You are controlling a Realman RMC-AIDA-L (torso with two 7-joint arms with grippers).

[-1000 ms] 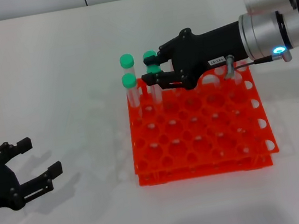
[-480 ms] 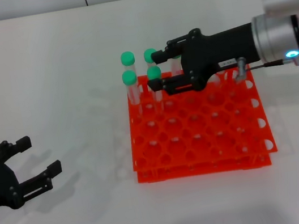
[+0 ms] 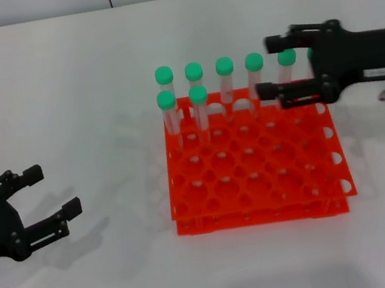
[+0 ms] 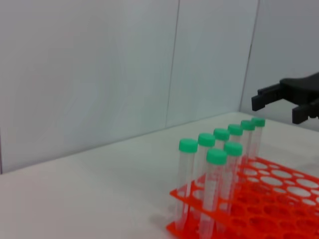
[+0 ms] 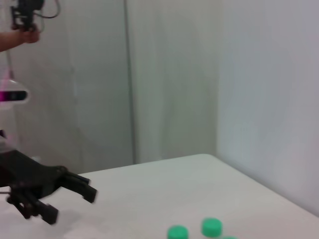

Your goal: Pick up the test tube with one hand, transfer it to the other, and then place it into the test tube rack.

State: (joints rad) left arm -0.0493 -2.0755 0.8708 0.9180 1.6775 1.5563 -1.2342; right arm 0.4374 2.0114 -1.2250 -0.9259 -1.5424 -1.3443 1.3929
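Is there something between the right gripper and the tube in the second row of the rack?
Yes. From the right gripper, back-row tubes stand before the second-row tube in the rack; it is open.

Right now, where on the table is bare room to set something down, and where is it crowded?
Bare: the white table between the left gripper and the test tube rack, also in front of the rack. Crowded: the rack's back rows, with green-capped tubes and the open right gripper just above them.
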